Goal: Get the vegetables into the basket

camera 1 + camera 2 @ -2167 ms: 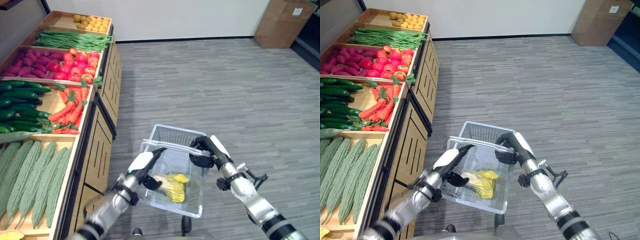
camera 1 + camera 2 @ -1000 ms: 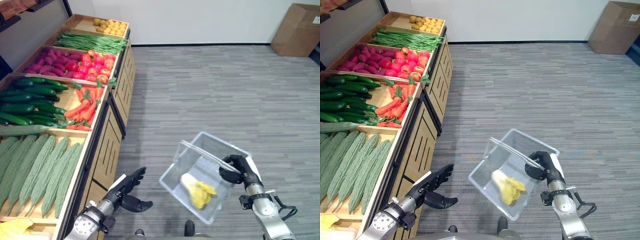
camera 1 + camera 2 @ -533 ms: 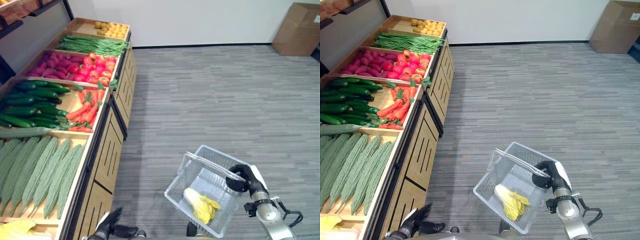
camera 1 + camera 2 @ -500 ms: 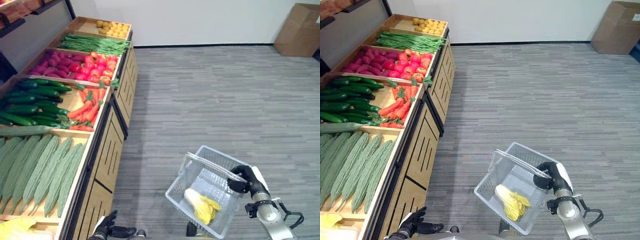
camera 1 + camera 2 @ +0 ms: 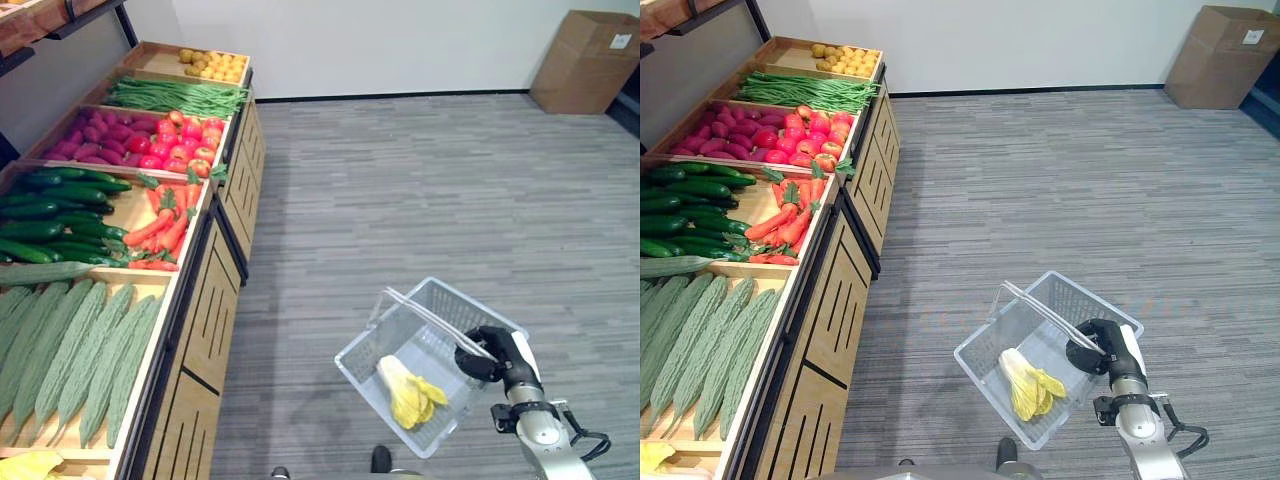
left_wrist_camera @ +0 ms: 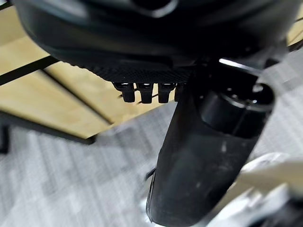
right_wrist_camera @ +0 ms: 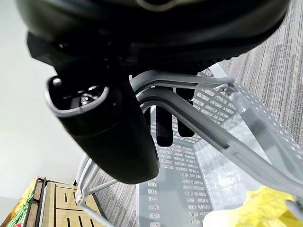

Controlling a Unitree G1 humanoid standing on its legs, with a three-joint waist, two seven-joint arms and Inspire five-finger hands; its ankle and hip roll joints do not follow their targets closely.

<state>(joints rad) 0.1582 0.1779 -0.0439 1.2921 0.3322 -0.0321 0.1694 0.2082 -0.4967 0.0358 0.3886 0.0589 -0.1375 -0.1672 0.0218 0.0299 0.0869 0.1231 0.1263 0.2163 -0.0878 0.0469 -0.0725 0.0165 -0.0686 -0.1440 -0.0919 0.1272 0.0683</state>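
A clear plastic basket [image 5: 395, 345] hangs over the grey floor at the lower right. My right hand [image 5: 497, 355] is shut on its two handles [image 7: 189, 111], with the fingers [image 7: 164, 128] curled under them. A yellow and white leafy vegetable [image 5: 405, 392] lies on the basket's bottom. My left hand [image 6: 142, 42] hangs low beside the wooden stand [image 6: 57, 90], fingers relaxed, with nothing in it.
The wooden produce stand [image 5: 215, 310] runs along the left. It holds bitter gourds [image 5: 70, 350], cucumbers [image 5: 50, 215], carrots [image 5: 165, 225], apples [image 5: 185, 150] and green beans [image 5: 175, 95]. A cardboard box [image 5: 585, 60] stands at the far right wall.
My left hand has come out of the basket, leaving the leafy vegetable inside, and dropped down beside the stand. The basket tipped and now hangs from my right hand alone.
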